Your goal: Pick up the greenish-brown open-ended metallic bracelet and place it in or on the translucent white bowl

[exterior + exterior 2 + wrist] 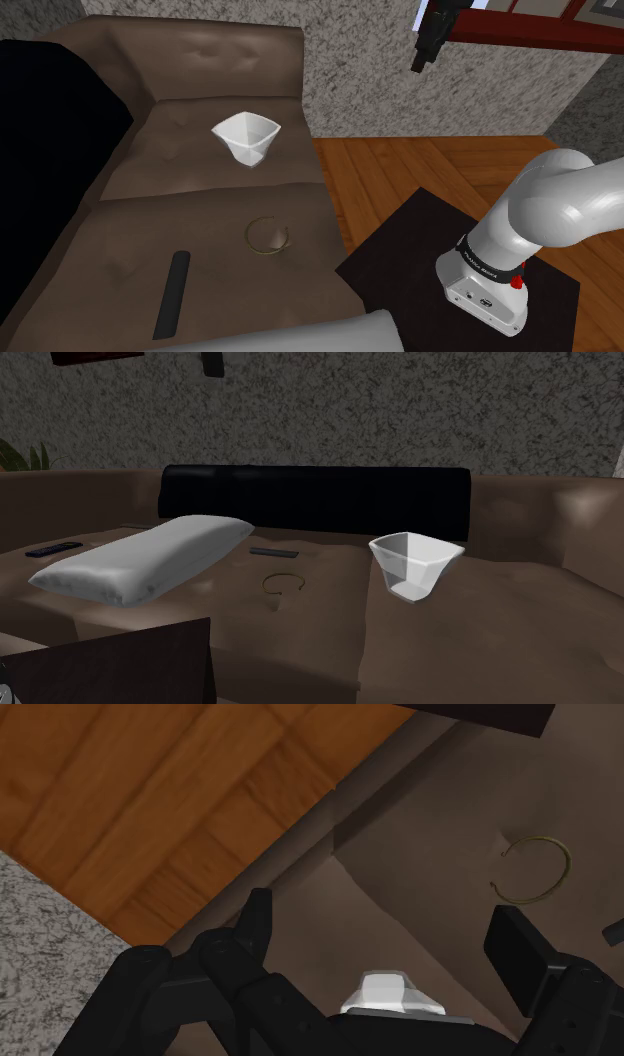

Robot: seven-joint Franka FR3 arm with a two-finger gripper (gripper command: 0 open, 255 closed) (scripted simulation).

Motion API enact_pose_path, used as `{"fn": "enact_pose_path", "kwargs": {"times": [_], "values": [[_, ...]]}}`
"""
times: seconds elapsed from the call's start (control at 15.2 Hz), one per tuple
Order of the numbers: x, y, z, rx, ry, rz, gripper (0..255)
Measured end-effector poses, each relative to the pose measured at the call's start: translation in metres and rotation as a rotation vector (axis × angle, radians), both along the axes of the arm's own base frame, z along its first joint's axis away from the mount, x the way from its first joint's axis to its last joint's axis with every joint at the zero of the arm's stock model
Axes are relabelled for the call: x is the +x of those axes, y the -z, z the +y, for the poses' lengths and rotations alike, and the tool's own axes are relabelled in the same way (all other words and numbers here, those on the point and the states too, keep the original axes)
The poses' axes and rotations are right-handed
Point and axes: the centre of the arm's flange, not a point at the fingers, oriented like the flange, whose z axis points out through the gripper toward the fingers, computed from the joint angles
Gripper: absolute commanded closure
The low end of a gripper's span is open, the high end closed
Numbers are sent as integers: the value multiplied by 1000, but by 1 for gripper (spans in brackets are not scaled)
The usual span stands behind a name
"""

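The hand [385, 929] hangs with its fingers spread and nothing between them. The bracelet [568, 864] lies well apart from it, out beyond one fingertip, flat on the brown sofa cushion [200, 260]. It is a thin greenish-brown wire hoop with a gap. On this soft, dimpled upholstery the fingers may well skid over it or press it in. The white faceted bowl [247, 138], narrow at the foot, looks easy to tip.

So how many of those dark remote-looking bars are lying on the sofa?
2. One dark bar lies just behind the bracelet, toward the sofa's black back cushion; the other bar sits at the second exterior view's far left, beyond the white pillow, which could hide more.
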Motion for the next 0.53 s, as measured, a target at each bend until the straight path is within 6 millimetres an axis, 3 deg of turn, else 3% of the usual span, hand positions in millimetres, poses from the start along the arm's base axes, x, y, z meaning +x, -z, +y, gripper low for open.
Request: {"fn": "enact_pose_path", "kwargs": {"times": [0.13, 0.53], "values": [[0, 4, 4, 0, 0, 0, 0], [14, 52, 55, -1, 5, 5, 0]]}}
